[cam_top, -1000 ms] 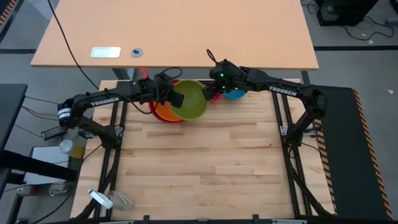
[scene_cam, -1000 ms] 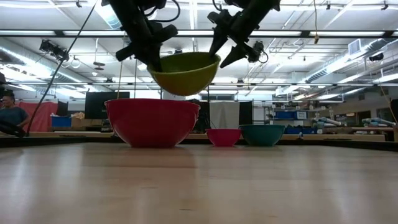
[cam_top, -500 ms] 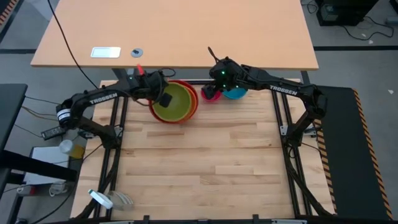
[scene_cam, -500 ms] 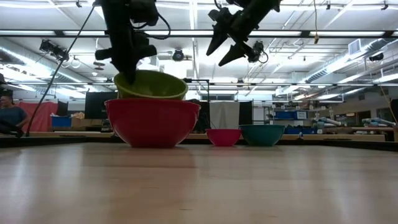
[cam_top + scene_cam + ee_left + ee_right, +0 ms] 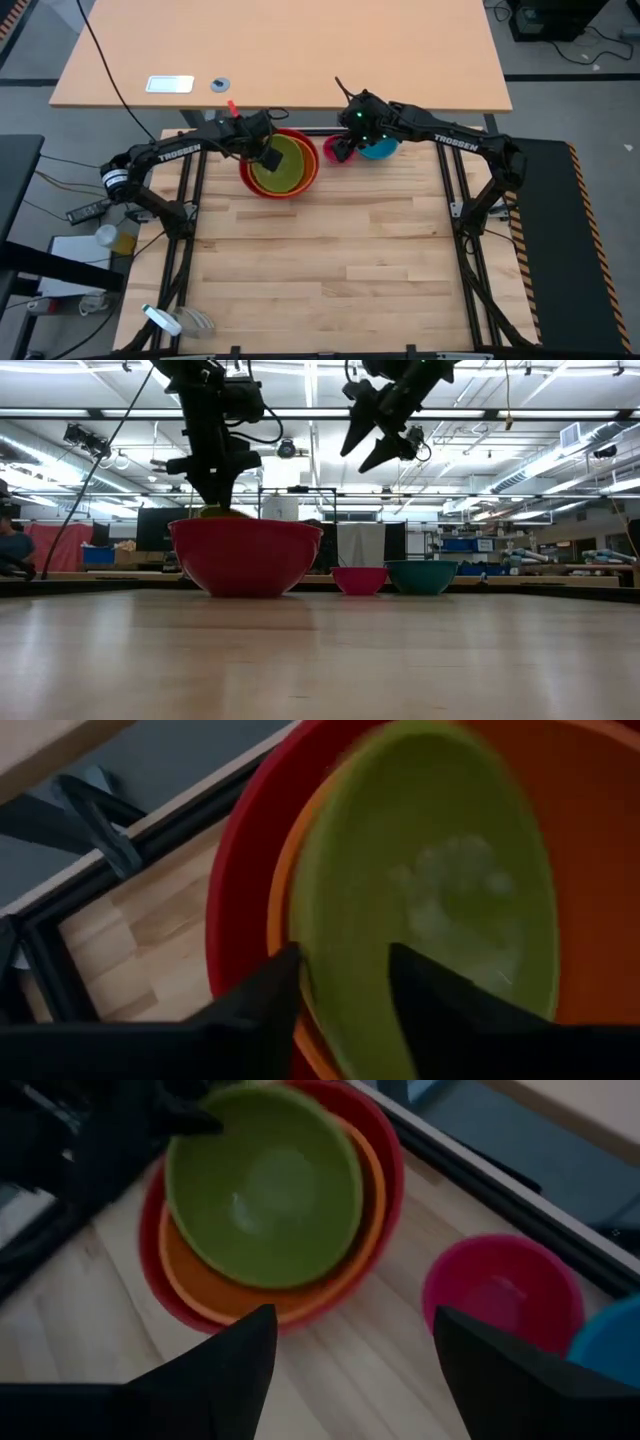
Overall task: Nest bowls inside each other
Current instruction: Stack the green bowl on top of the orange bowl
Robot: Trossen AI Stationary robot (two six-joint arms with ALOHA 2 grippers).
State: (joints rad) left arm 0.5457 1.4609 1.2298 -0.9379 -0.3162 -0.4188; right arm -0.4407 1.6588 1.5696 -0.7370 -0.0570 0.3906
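Five bowls were on the surface (image 5: 330, 260), one of each colour. Three sat nested in one stack: one red bowl (image 5: 252, 183) outermost, one orange bowl (image 5: 308, 170) inside it, one yellow-green bowl (image 5: 283, 163) innermost. Two stood loose just beside the red bowl's stack, on its right in the high view: one magenta-pink bowl (image 5: 334, 152) and, beyond it, one blue bowl (image 5: 379, 151). Two arms reached over them, each with one hand: the left hand (image 5: 268, 156) and the right hand (image 5: 345, 147).
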